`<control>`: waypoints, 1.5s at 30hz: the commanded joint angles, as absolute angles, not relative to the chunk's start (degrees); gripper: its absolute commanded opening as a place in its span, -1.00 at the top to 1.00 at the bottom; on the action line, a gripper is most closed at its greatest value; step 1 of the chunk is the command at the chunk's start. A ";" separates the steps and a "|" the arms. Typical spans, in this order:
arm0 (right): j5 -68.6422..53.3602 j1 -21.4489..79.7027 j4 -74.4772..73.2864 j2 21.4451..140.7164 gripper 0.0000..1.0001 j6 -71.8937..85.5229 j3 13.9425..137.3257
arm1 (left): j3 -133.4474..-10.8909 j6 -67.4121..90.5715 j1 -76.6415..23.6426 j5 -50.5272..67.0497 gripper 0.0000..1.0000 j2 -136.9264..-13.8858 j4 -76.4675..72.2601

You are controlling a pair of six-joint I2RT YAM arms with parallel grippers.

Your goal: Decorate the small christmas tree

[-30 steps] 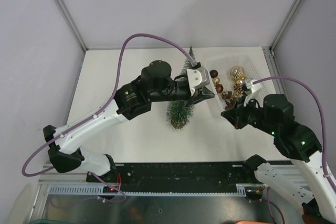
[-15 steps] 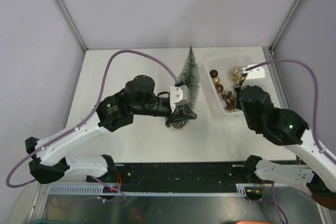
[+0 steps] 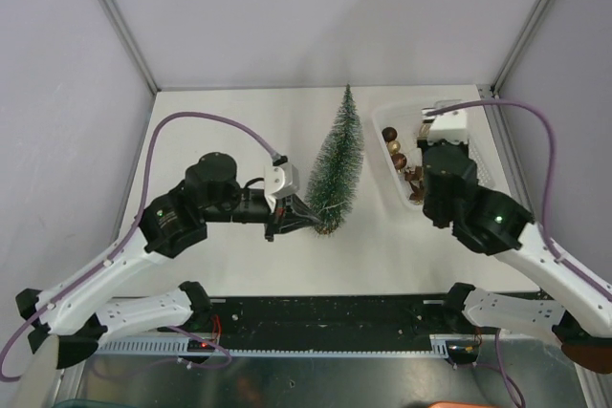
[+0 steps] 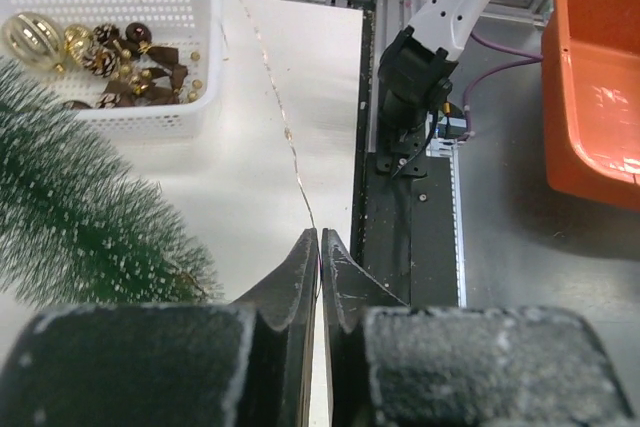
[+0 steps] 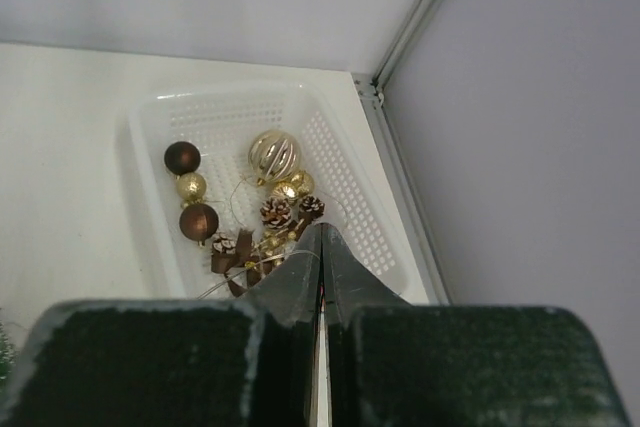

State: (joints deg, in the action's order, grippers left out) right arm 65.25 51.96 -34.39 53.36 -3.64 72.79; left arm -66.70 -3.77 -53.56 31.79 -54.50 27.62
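Note:
The small christmas tree [image 3: 339, 164], a dark green frosted cone, stands mid-table; its bristles fill the left of the left wrist view [image 4: 80, 217]. My left gripper [image 3: 314, 222] hangs high beside the tree, shut on a thin wire string [image 4: 285, 127] that runs from its tips [image 4: 319, 237] up past the white basket [image 4: 150, 117]. My right gripper [image 5: 322, 232] hangs over the basket [image 5: 345, 177], shut, with the same fine wire [image 5: 250, 277] leading off left from its tips. Brown and gold baubles [image 5: 200, 219] and pine cones [image 5: 277, 212] lie in the basket.
The basket [image 3: 397, 193] stands at the table's right, close to the side frame post [image 3: 492, 102]. A black rail [image 3: 325, 317] runs along the near edge. An orange bin [image 4: 590, 87] sits beyond the right arm's base [image 4: 420, 77], off the table.
My left arm pulled back from the basket, across the tree, and a little lower. My right arm swung up over the basket. The tree shows in full now.

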 commanded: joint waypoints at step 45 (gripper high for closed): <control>70.53 85.91 65.67 68.89 1.00 -86.24 57.63 | -67.64 6.07 -40.97 31.46 0.84 -44.42 20.31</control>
